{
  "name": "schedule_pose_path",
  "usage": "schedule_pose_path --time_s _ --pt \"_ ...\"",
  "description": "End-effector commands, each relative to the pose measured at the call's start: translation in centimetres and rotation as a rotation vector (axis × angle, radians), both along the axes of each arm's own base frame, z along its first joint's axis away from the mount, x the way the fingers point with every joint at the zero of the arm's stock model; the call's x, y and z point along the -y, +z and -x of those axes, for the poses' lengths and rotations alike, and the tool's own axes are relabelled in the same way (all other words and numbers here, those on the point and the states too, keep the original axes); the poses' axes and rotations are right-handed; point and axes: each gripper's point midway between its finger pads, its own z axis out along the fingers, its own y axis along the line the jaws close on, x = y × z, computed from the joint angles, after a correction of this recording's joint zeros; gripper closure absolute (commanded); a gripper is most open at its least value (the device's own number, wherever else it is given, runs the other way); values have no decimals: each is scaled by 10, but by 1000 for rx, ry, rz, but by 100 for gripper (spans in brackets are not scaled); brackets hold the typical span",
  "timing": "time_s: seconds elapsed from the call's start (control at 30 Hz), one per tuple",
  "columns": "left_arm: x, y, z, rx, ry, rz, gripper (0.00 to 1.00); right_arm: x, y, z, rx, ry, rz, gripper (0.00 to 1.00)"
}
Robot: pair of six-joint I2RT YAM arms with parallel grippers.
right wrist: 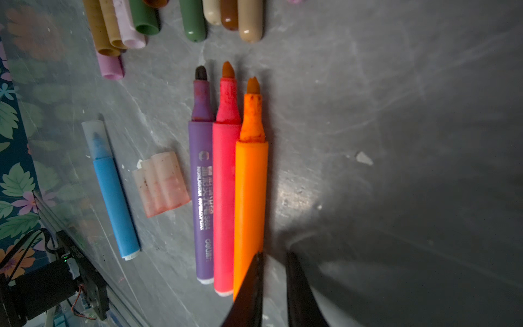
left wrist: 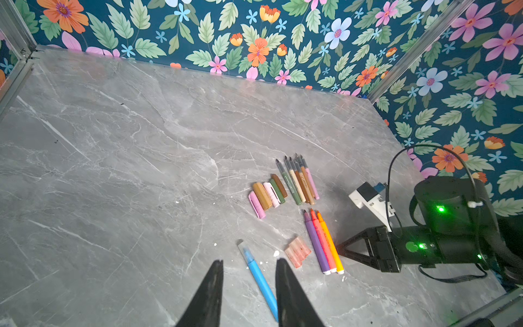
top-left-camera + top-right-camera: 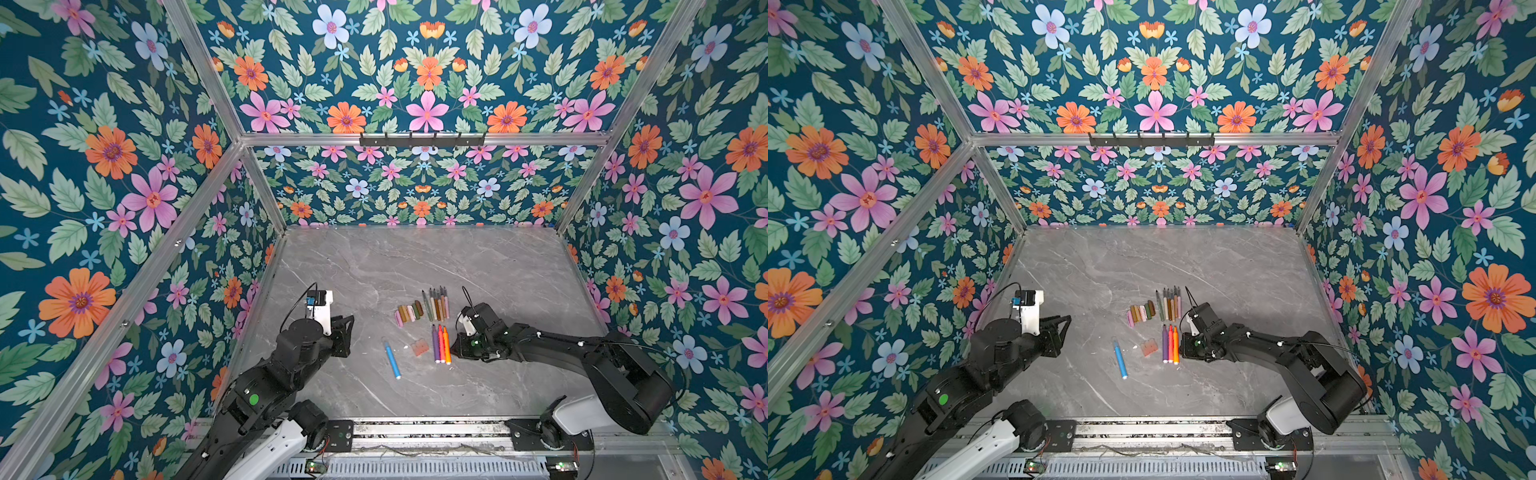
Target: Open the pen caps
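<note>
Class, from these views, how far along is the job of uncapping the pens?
Done: the thin pens and three highlighters lie bare-tipped beside their loose caps. In hand: nothing; the left gripper and right gripper are empty. Left: the blue pen, capped.

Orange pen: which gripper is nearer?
Right. The right gripper sits at the tail end of the orange pen, overlapping it in the right wrist view. The left gripper is well off, beyond the blue pen, touching neither.
</note>
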Motion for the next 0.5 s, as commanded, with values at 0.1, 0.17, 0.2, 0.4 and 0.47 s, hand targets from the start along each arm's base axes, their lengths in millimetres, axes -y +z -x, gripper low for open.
schedule_pose_path --time_s 0.1,0.17,0.2,0.4,0.47 --pt "1 5 -1 21 -4 6 66 10 -6 2 -22 -25 60 82" --pt "1 4 -2 20 -3 5 66 12 -7 -1 -22 -37 77 82" --pt "1 4 -1 19 -5 5 66 13 -8 -1 -26 -42 87 82" --pt "1 5 -1 21 -4 7 66 15 -10 -11 -31 -74 131 85" --pt "1 5 -1 22 -3 6 66 13 -9 -14 -29 -74 132 86"
